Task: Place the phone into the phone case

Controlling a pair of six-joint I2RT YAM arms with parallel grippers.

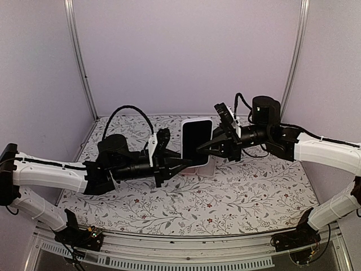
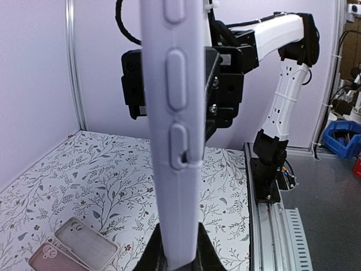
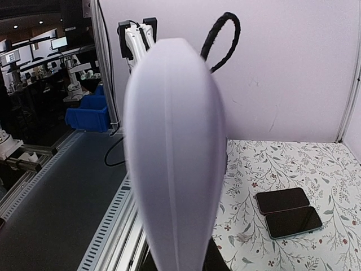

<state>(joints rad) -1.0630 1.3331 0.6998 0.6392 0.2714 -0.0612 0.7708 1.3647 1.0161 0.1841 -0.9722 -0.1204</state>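
Left wrist view has the left tool (image 2: 180,257) clamped on one long edge of the white phone case (image 2: 175,130), which is held upright above the middle of the surface (image 1: 242,192). Beyond it, the right tool (image 1: 213,148) is closed on the case's other long edge. The phone (image 1: 196,138) sits inside, dark screen showing. It is probably light, rigid glass in a soft, bendy shell, so grip the edges, never the screen.

This is a robotics lab: a floral-covered table (image 1: 242,192) boxed in by plain lilac walls (image 1: 186,51) on aluminium posts (image 1: 80,62), robot arms (image 1: 51,175) bolted to a metal rail (image 1: 169,248) at its near edge, and beyond the enclosure a dim hall with lit monitors (image 3: 58,43) and a blue storage bin (image 3: 90,117).
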